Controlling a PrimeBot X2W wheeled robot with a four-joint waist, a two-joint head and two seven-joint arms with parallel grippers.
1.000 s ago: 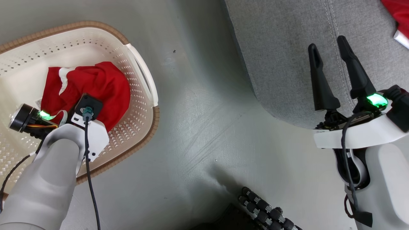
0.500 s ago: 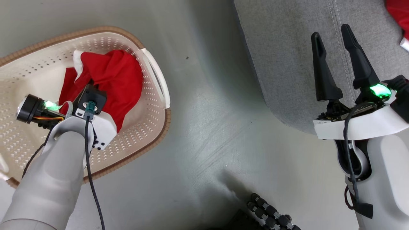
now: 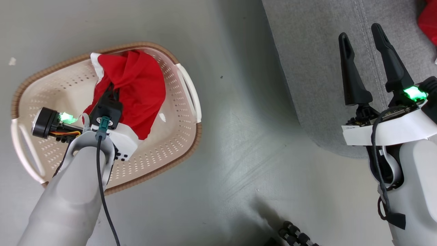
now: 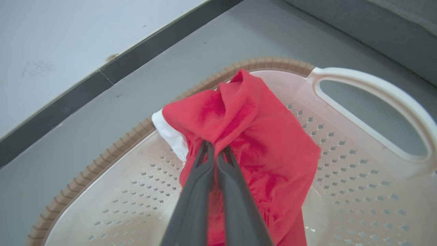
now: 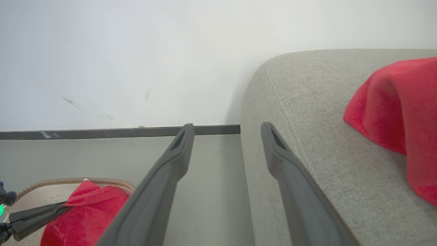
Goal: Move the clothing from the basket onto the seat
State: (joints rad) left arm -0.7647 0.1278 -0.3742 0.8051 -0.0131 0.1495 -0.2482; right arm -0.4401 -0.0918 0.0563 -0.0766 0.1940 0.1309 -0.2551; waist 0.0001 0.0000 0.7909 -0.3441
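Observation:
A red garment of the clothing (image 3: pixel 140 89) hangs bunched over the cream basket (image 3: pixel 191 136), pinched in my left gripper (image 3: pixel 111 90), which is shut on it. In the left wrist view the closed fingertips (image 4: pixel 214 147) bite a fold of the red cloth (image 4: pixel 259 136), with its white cuff (image 4: pixel 170 135) over the brown rim (image 4: pixel 112 153). My right gripper (image 3: pixel 359 30) stands open over the grey seat (image 3: pixel 307 51), holding nothing. Another red garment (image 5: pixel 399 112) lies on the seat (image 5: pixel 307 119) to the right of the open right gripper (image 5: pixel 227 125).
Grey floor (image 3: pixel 239 119) separates basket and seat. A white wall with a dark baseboard (image 5: pixel 102 132) runs behind both. A black ribbed part of my base (image 3: pixel 297 235) shows at the bottom edge. The basket's white handle (image 4: pixel 375 99) faces the seat.
The head camera has shifted, so basket and seat sit lower and further right. The left gripper has drawn the red garment up from the basket's floor into a hanging bunch. The right gripper stays open.

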